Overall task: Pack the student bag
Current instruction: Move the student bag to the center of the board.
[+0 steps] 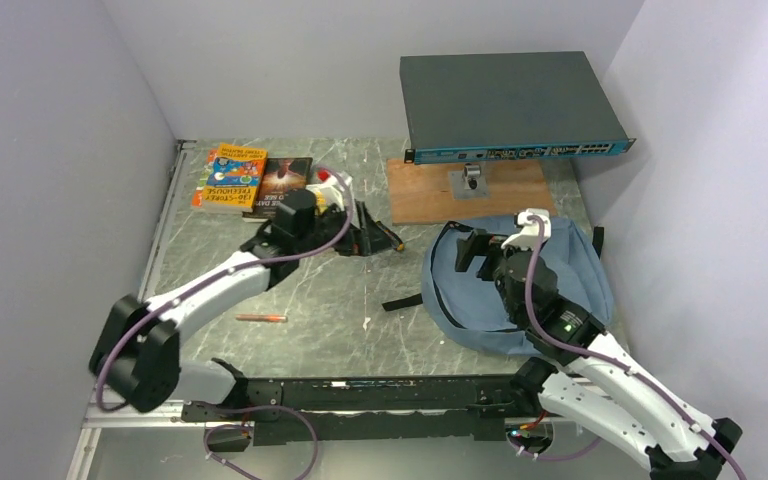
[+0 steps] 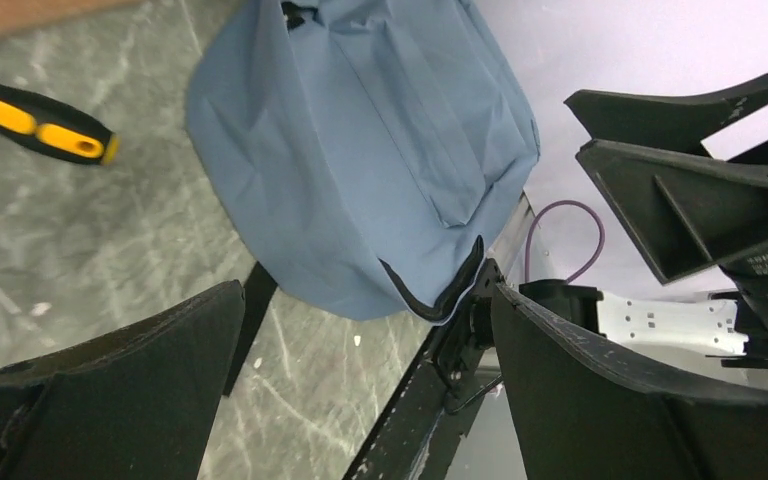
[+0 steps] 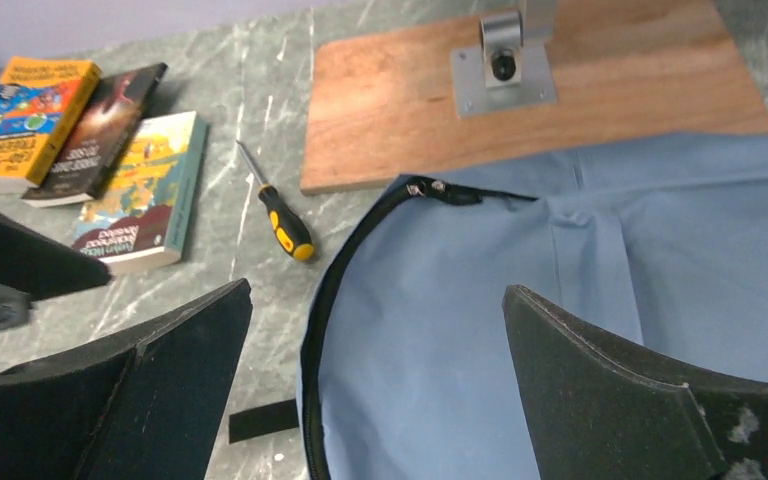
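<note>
The student bag [image 1: 575, 275] is lying flat on the right half of the desk [image 1: 340, 300], and its far edge is reaching the near edge of a wooden board [image 1: 430, 190]. Its blue-grey fabric is facing up. Black zipper trim [image 3: 335, 270] is curving along its left side, with the pulls sitting at the end nearest the board. A black strap [image 1: 402, 302] is trailing from the bag's left side onto the marbled surface.

The right gripper [image 1: 472, 250] is hovering over the left part of the bag. Its jaws are standing wide apart and holding nothing.

The left gripper [image 1: 365, 232] is hanging over the middle of the desk, left of the bag. Its jaws are also spread wide and empty.

A screwdriver [image 3: 285, 225] with a black and yellow handle is lying just beside the board's left edge. Left of it, three books [image 3: 95, 130] are resting side by side at the far left of the desk. A thin orange stick [image 1: 260, 318] is lying nearer the arm bases.

A metal bracket [image 3: 505, 65] is standing on the board, carrying a flat grey box [image 1: 505, 100] above it.
</note>
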Controlling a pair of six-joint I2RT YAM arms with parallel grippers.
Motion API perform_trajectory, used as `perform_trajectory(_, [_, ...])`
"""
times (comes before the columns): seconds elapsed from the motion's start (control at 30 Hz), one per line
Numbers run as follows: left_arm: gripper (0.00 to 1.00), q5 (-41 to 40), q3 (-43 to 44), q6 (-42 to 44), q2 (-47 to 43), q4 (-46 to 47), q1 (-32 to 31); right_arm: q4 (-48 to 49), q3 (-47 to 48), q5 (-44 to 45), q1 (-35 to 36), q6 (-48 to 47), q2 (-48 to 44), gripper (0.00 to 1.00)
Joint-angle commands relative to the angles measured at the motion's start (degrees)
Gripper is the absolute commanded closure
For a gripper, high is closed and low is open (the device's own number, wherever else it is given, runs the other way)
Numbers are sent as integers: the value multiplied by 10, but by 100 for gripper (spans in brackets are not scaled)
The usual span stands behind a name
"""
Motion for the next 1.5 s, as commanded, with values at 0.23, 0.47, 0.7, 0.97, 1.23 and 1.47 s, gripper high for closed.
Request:
perform_trajectory(0.23, [0, -77, 47, -63, 211, 213, -103, 1, -6, -2, -28, 42, 74, 0])
perform_trajectory(0.47, [4, -109, 108, -40, 283, 163, -113, 29, -48, -213, -218, 62, 52, 0])
perform_trajectory(0.7, [35, -112, 141, -26, 318, 120, -114, 28, -47, -240, -266, 45, 58, 0])
perform_trajectory(0.97, [39, -82, 156, -22, 332, 109, -114, 43, -27, -278, -267, 34, 130, 0])
perform_trajectory(1.23, [98, -54, 164, -17, 348, 98, -114, 77, -15, -324, -268, 42, 181, 2])
perform_trajectory(1.47, [100, -71, 97, 4, 263, 81, -111, 107, 1, -408, -271, 27, 244, 25])
